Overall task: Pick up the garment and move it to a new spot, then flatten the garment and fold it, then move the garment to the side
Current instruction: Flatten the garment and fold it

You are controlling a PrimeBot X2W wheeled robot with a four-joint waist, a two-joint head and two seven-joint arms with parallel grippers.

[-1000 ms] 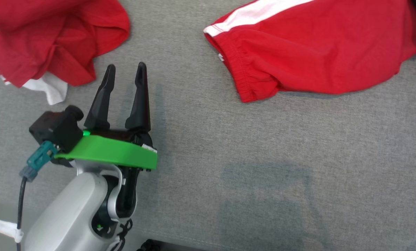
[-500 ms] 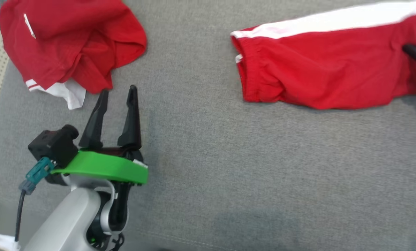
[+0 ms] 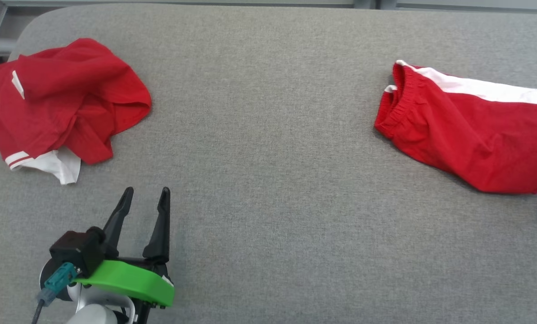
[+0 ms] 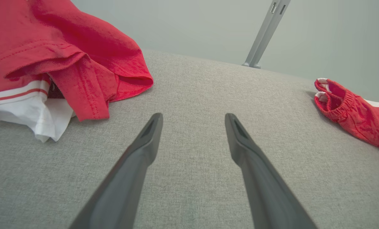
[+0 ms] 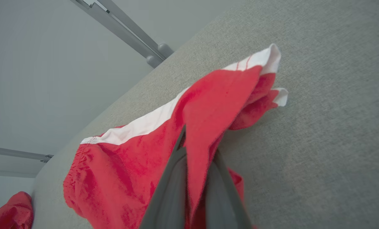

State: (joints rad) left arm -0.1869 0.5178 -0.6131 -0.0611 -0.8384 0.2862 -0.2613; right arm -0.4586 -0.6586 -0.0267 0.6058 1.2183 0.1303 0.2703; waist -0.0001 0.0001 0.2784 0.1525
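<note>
Shorts (image 5: 129,165) between right fingers (image 5: 168,197) (red, white-striped)

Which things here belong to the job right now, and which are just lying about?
In the job: red shorts, pinched by the right gripper; grey padded surface under them.
Lying about: crumpled red shirt at the left; left gripper, open, holding nothing.

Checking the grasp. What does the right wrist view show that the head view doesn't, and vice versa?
Right wrist view: the right gripper, jaws shut on a fold of the red shorts. Head view: the left gripper, jaws open, above the grey surface, near the crumpled red shirt. Both: the shorts, the shirt, the grey surface.
</note>
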